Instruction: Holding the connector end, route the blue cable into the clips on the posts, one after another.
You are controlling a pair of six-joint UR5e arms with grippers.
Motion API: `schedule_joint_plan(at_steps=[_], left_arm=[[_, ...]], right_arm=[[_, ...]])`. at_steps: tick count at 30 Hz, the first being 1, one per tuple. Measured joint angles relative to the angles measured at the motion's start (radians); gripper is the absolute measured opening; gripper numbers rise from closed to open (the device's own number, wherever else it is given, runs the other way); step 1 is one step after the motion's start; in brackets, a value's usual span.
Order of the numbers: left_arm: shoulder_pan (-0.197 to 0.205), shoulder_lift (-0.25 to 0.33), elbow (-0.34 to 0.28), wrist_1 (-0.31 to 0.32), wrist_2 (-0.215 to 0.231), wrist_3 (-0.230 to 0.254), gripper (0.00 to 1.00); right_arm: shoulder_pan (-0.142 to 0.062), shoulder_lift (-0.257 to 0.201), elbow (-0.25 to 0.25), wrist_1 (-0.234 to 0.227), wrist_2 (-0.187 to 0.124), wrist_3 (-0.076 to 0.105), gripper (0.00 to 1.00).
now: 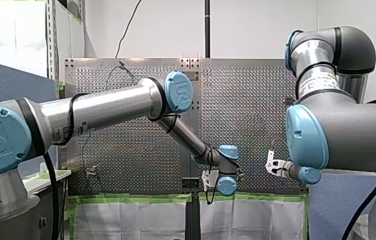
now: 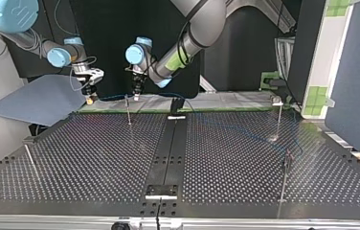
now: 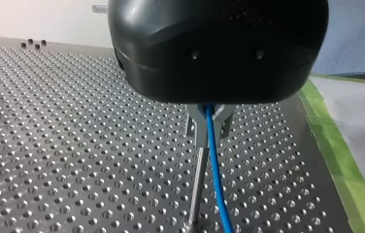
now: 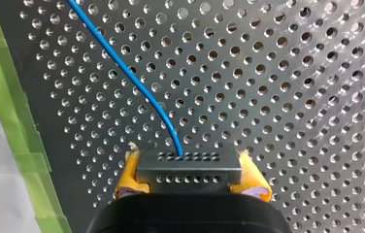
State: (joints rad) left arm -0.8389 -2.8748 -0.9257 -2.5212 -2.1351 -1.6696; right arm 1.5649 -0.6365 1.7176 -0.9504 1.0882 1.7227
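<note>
1. Perforated silver-grey desk (image 2: 96, 163) carries thin upright posts. Nearest in the top view stand the left post (image 2: 30, 160) and the right post (image 2: 284, 184).
2. Farther back, the blue cable (image 3: 214, 165) passes between the metal fingers of my left gripper (image 3: 208, 127), which are closed around it just above the far post (image 3: 196, 194).
3. Beside it, near the desk's far edge, my right gripper (image 2: 89, 98) has its yellow-padded fingers clamped on the grey connector (image 4: 189, 169), where the cable ends.
</note>
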Motion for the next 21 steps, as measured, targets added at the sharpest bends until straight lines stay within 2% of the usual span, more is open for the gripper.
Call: schedule_joint_plan(at_steps=[14,21], left_arm=[[0.033,-0.006,0.004,0.006,0.056,-0.017,0.00],[0.046,-0.045,0.040,-0.021,0.074,-0.026,0.00]], right_arm=[[0.015,0.000,-0.005,-0.016,0.000,0.003,0.00],[0.015,0.000,-0.005,-0.018,0.003,0.003,0.00]])
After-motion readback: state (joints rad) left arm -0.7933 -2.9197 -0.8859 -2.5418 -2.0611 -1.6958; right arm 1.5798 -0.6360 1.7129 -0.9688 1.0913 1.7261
